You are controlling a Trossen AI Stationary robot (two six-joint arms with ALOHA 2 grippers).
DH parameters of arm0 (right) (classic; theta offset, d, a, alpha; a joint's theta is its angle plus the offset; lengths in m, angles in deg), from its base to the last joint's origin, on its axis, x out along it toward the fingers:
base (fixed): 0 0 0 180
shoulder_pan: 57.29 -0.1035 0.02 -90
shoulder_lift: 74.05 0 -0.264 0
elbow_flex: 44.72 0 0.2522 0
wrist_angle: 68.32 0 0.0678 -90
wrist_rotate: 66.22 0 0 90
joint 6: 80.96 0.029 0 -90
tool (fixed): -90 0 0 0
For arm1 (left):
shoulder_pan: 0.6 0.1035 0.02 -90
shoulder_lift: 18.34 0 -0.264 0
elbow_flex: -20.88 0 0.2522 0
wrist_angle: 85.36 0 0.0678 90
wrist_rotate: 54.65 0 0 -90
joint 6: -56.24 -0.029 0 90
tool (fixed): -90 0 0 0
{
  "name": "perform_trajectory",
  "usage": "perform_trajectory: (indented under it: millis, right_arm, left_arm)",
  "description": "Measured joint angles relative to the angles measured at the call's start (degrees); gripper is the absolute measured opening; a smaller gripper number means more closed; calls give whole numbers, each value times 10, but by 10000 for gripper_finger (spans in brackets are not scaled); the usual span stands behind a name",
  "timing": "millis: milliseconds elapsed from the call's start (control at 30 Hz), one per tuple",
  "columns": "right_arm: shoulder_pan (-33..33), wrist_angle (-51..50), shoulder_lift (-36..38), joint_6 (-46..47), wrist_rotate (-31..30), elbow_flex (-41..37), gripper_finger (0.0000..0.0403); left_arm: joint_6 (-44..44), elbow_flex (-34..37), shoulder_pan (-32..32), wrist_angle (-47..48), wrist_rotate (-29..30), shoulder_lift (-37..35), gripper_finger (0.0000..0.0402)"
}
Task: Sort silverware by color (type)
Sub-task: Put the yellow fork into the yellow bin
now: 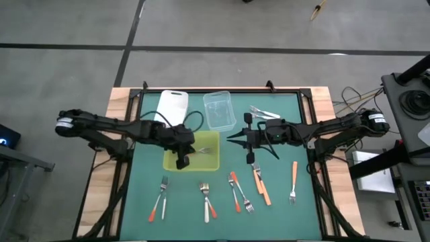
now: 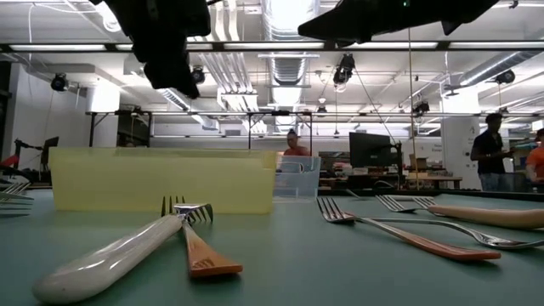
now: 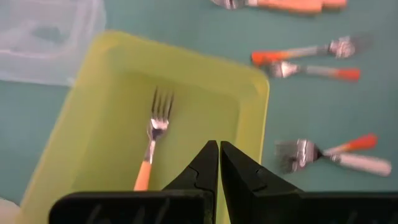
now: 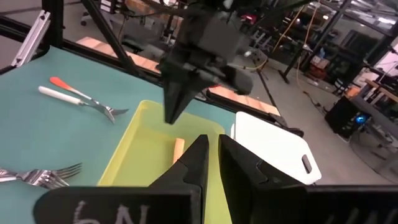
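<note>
One orange-handled fork [image 3: 152,140] lies flat on the floor of the yellow-green tray [image 1: 208,160]. My left gripper [image 3: 219,148] hangs shut above the tray's near left part [image 1: 181,163], clear of the fork. My right gripper [image 4: 211,144] is shut and hovers right of the tray [image 1: 232,139], pointing toward it. Several more forks, orange-handled [image 1: 235,190] and white-handled [image 1: 206,210], lie in pairs along the table's near half. A couple of white-handled forks [image 1: 263,111] lie at the far right.
A clear tub [image 1: 218,109] and a white cutting board sit at the far edge behind the tray. Bare green mat [image 1: 148,171] shows left of the tray and between tray and forks. People stand in the room beyond the table [image 2: 489,149].
</note>
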Motion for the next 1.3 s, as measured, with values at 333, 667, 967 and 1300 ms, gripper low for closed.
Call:
perform_trajectory:
  millis: [333,667,967,1300]
  right_arm:
    - [0,0,0,-9,0,0,27]
    - [0,2,0,-15,0,0,27]
    - [0,7,0,-25,0,0,27]
    - [0,6,0,-25,-1,0,27]
  left_arm:
    - [11,4,-29,25,0,61,0]
    - [56,5,-36,96,-3,64,0]
    - [79,5,-34,72,12,93,0]
    - [15,5,-33,55,36,139,0]
